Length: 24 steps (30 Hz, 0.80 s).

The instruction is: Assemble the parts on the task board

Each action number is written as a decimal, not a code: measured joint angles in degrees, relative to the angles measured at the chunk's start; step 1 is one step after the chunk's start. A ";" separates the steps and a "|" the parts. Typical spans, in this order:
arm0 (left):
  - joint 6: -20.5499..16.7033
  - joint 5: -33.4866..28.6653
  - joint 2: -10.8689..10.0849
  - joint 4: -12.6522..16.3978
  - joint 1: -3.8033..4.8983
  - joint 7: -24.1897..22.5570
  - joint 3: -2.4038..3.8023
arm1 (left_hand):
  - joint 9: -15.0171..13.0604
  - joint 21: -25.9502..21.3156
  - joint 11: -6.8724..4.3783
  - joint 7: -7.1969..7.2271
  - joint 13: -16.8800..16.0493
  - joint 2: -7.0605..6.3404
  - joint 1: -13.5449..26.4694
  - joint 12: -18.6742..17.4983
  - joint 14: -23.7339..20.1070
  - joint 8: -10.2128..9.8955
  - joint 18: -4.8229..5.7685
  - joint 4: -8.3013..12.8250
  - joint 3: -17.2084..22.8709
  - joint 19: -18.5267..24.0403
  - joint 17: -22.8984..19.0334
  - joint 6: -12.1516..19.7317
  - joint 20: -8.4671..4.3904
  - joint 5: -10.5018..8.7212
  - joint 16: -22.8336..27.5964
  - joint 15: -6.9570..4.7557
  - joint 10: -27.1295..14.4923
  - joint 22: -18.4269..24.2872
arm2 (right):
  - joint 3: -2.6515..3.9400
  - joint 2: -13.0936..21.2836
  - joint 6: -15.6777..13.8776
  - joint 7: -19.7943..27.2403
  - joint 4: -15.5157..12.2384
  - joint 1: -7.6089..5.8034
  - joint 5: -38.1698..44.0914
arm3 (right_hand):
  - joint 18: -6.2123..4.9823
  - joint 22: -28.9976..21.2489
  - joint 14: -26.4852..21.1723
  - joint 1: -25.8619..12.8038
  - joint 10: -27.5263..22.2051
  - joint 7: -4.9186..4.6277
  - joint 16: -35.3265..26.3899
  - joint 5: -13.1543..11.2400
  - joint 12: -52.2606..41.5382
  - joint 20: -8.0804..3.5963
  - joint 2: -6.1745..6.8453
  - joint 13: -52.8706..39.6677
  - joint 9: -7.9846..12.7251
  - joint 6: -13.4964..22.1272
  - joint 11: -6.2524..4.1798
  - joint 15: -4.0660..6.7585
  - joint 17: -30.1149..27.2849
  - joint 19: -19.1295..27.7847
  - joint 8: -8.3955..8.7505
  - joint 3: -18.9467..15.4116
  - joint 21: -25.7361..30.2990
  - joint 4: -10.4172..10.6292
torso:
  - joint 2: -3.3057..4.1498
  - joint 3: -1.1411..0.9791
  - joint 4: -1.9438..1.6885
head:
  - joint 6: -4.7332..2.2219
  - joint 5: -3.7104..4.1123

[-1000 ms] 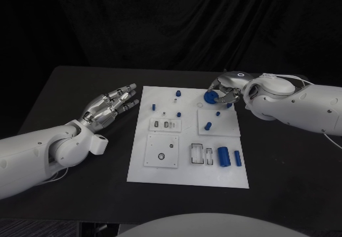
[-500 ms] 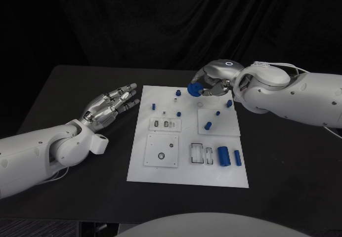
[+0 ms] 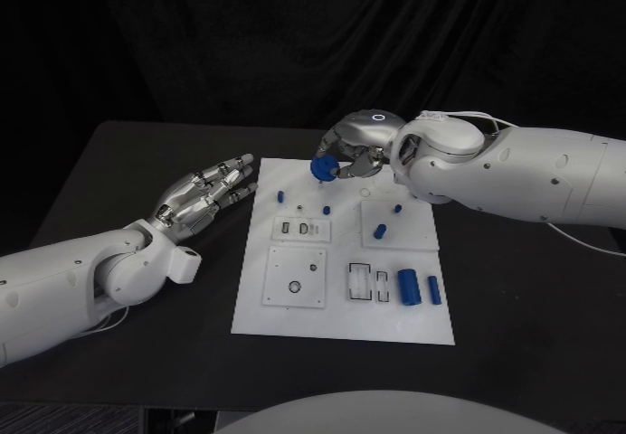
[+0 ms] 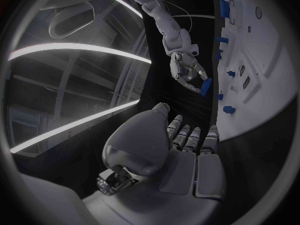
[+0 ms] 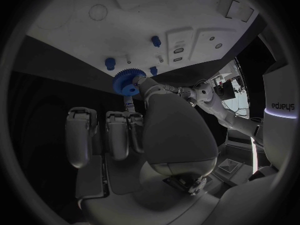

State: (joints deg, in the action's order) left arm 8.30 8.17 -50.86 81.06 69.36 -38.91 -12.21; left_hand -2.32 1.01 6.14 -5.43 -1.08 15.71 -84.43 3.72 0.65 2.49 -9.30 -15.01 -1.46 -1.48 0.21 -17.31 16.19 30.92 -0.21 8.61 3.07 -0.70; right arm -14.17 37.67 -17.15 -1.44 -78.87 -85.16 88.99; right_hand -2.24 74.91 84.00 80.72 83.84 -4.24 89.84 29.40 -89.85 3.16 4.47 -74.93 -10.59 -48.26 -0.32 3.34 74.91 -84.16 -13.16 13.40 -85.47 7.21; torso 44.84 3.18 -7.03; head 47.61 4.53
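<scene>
**Right hand holds a blue gear above the far end of the task board**

Nearest on the task board (image 3: 342, 325) lie a large blue cylinder (image 3: 408, 287) and a slimmer blue pin (image 3: 434, 290), side by side near the right edge, each with its long axis running near to far. Beside them, to the left, is a pair of rectangular slots (image 3: 369, 282).

Further along, a short blue peg (image 3: 381, 231) stands on the raised right-hand plate, tilted slightly. Smaller blue pegs (image 3: 280, 193) stand upright toward the far left portion of the board.

The left hand (image 3: 198, 196) rests over the black table (image 3: 130, 163) just beside the board's left edge, fingers extended and apart, grasping nothing. The left wrist view confirms an empty palm.

At the far end, the right hand (image 3: 350, 149) pinches a blue gear (image 3: 322, 166) between thumb and fingers, held over the board's far edge and clear of the surface. The right wrist view shows the gear (image 5: 128, 81) toothed around its rim, with a hub on one face. In the head view the gear is tilted, with its broad face turned toward the left and near side.
</scene>
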 measured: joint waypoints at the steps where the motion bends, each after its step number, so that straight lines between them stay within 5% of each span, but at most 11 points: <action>1: 0.02 0.00 0.04 -0.03 0.00 0.00 0.00 | 0.00 0.00 0.00 0.00 0.00 0.00 0.00 0.00 0.00 0.00 0.00 0.00 0.00 0.00 0.00 0.00 0.00 0.00 0.00 0.00 0.00 0.00 | 0.01 -0.45 0.20 0.01 0.41 0.09 0.00 | 0.00 0.00 0.00 0.00 0.00 -0.01 0.00 -0.24 0.00 0.00 0.00 0.00 0.00 0.42 0.00 0.00 0.00 0.00 -0.51 0.14 0.00 0.14 | -0.01 -0.01 -0.01 | -0.01 0.03; 15: 0.36 0.00 0.47 -0.49 -0.09 0.00 0.00 | 0.00 0.00 0.48 0.00 -0.05 0.00 0.00 0.00 0.00 0.00 0.00 0.00 0.32 0.00 0.00 0.00 0.00 0.00 0.00 0.00 0.06 0.00 | -0.01 -4.17 4.16 -0.09 5.29 2.00 0.02 | 0.00 0.00 0.00 -0.61 0.21 -0.94 0.00 -0.90 0.00 0.00 0.61 0.01 0.00 3.78 0.21 0.00 0.00 0.00 -6.97 1.73 0.28 0.45 | -0.03 -0.07 0.00 | 0.07 0.08; 24: 0.60 0.01 0.63 -0.71 -0.20 0.00 0.00 | 0.00 0.00 0.48 0.00 -0.08 0.00 0.00 0.25 -0.01 0.00 0.00 0.00 0.32 0.00 0.00 0.00 0.00 0.00 0.00 -0.01 0.06 0.00 | 0.01 -4.69 5.57 -0.16 6.23 2.39 0.02 | 0.00 0.01 0.00 -0.67 0.21 -1.12 0.00 -1.11 0.00 0.00 0.68 0.01 -0.02 4.62 0.21 0.00 0.00 0.00 -6.98 2.83 1.29 0.46 | -0.01 -0.09 0.06 | 0.25 0.08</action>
State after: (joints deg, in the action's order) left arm 8.90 8.17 -50.23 80.36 69.16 -38.91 -12.21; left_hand -2.31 1.01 6.62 -5.43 -1.15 15.71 -84.43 3.97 0.64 2.49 -9.31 -15.01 -1.14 -1.48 0.21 -17.31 16.19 30.92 -0.21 8.61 3.13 -0.70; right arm -14.16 32.98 -11.58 -1.60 -72.64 -82.77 89.02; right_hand -2.24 74.91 84.00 80.04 84.05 -5.37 89.83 28.29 -89.85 3.17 5.15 -74.92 -10.61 -43.63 -0.10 3.34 74.91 -84.16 -20.14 16.23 -84.18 7.67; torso 44.82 3.09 -6.97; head 47.87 4.61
